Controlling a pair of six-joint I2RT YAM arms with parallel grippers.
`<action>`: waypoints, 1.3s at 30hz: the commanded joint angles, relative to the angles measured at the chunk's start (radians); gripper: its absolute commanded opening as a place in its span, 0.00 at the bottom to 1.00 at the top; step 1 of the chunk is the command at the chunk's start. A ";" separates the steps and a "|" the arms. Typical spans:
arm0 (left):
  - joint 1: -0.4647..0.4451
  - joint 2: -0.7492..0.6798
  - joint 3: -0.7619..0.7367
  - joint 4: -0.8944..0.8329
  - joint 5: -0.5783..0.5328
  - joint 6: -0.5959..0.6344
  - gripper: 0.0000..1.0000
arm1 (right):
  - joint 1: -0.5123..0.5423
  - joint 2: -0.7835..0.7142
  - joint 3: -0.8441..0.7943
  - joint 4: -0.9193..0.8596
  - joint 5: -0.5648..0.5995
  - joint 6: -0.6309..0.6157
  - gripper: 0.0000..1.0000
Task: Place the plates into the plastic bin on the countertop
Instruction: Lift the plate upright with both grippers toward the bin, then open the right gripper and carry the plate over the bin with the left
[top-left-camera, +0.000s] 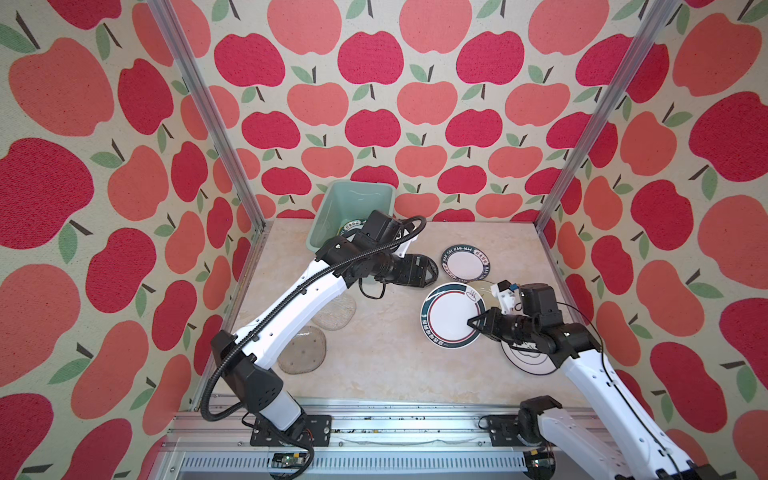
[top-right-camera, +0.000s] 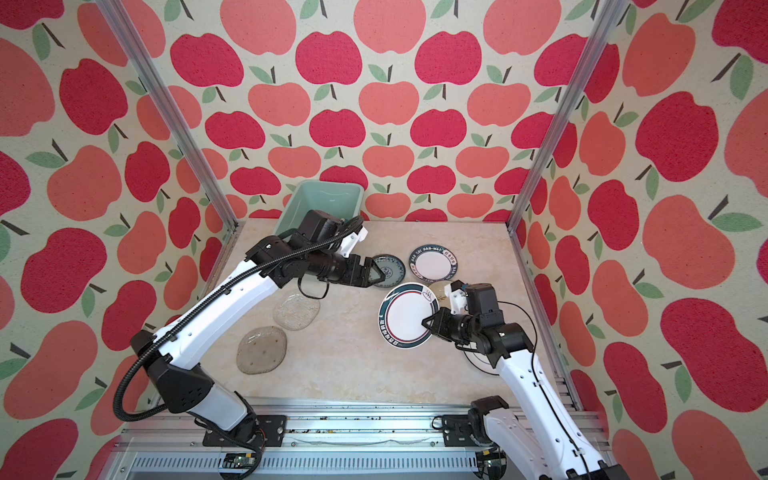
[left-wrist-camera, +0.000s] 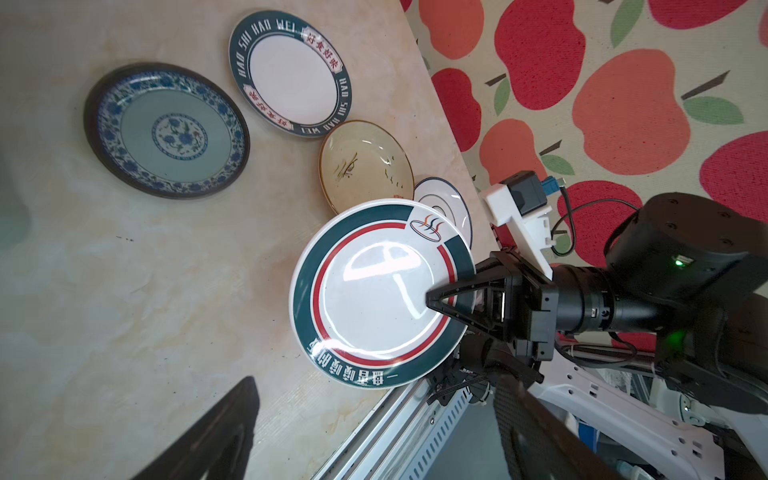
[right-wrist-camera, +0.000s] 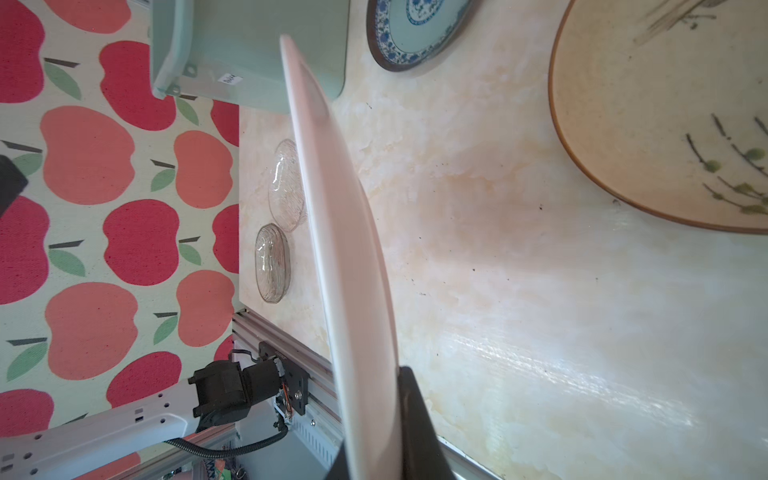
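Setting: apple-patterned walls (top-left-camera: 374, 104) on three sides and a beige marble-look counter (top-left-camera: 374, 374) below.

Item 1, plastic bin (top-left-camera: 328, 216): pale green, at the back-left of the counter. The contents you can check come to one dark-rimmed plate (top-left-camera: 351, 226) lying inside, partly hidden by the left arm (anything more is out of sight).

Item 2, right hand (top-left-camera: 471, 322): closed on the rim of the green-and-red-banded plate (top-left-camera: 451, 316). The plate hangs tilted and appears lifted off the counter.

Item 3, left hand (top-right-camera: 376, 272): fingers spread wide and empty, just at the small blue-patterned plate (top-right-camera: 390, 270).

Items 4–8, loose on the counter:
- lettered plate (top-left-camera: 465, 262)
- cream brush-marked plate (left-wrist-camera: 365, 166)
- thin-rimmed white plate (top-left-camera: 523, 361), under the right arm
- ribbed glass dish (top-left-camera: 334, 311)
- dotted glass dish (top-left-camera: 301, 351)

Hazards for you to weigh:
- The pinch holds one edge only, so a quick swing could let the banded plate pivot or slide out.
- The left arm lies across the straight route to the bin, so a direct carry risks a knock.
- Releasing high over the plate already in the bin could chip both (lower first).
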 joint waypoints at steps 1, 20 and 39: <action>0.036 -0.063 0.031 -0.105 -0.014 0.147 0.91 | 0.003 0.010 0.096 0.041 -0.105 0.027 0.01; 0.183 -0.263 -0.277 0.132 0.368 -0.008 0.78 | 0.109 0.099 0.207 0.399 -0.339 0.232 0.00; 0.239 -0.301 -0.436 0.438 0.512 -0.236 0.40 | 0.126 0.132 0.161 0.527 -0.369 0.310 0.00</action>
